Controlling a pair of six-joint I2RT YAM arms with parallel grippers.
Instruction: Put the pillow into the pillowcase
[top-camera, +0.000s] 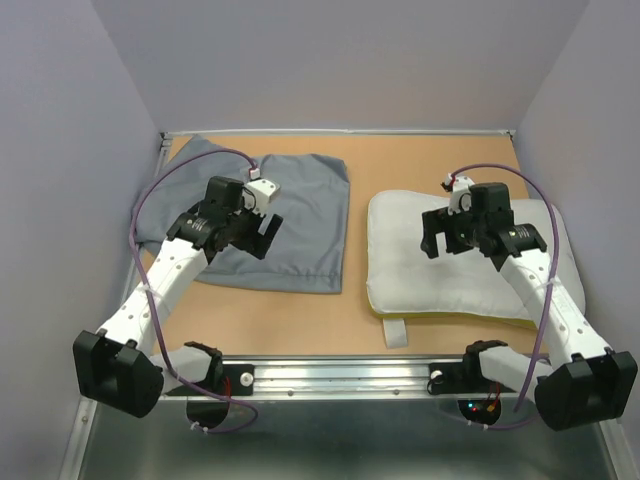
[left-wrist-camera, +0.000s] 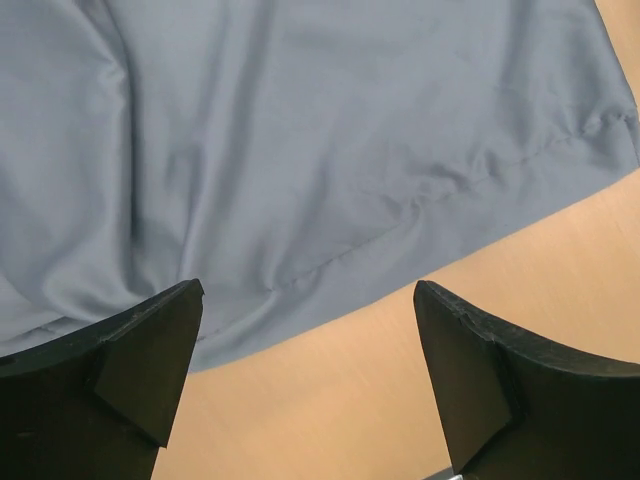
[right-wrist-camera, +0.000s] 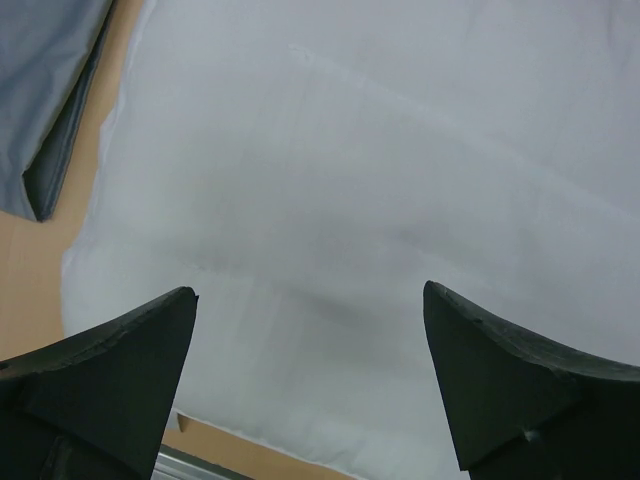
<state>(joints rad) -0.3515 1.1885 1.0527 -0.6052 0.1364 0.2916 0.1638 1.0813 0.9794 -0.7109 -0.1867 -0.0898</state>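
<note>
The grey pillowcase (top-camera: 300, 215) lies flat and wrinkled on the far left of the worktop (top-camera: 300, 315). The white pillow (top-camera: 430, 285) lies on the right, with a strip of bare wood between them. The pillow's yellow band (top-camera: 440, 316) runs along its near edge, and a small white tag (top-camera: 397, 333) sticks out toward the near side. The left tool (left-wrist-camera: 308, 290) hangs over the pillowcase's near hem, jaws spread wide and holding nothing. The right tool (right-wrist-camera: 309, 290) hangs over the pillow's left part, also wide open and empty. A purple cable (top-camera: 150, 195) loops from each wrist. A metal rail (top-camera: 340, 376) crosses the near edge between the arm bases. Pale walls (top-camera: 330, 60) close in the left, far and right sides.
</note>
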